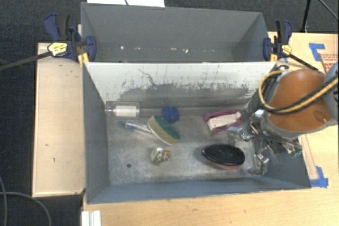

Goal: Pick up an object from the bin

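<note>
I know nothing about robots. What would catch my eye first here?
The big orange dome on the robot's arm, looming over the right side of the grey bin, stands out first. Just left of it on the bin floor lies a black oval brush, with a pink and white item behind it. Further left, a clear tube lies by the back wall.

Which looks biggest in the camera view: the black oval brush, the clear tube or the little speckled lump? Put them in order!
1. black oval brush, plainly the largest.
2. clear tube, long but thin.
3. little speckled lump, the smallest.
</note>
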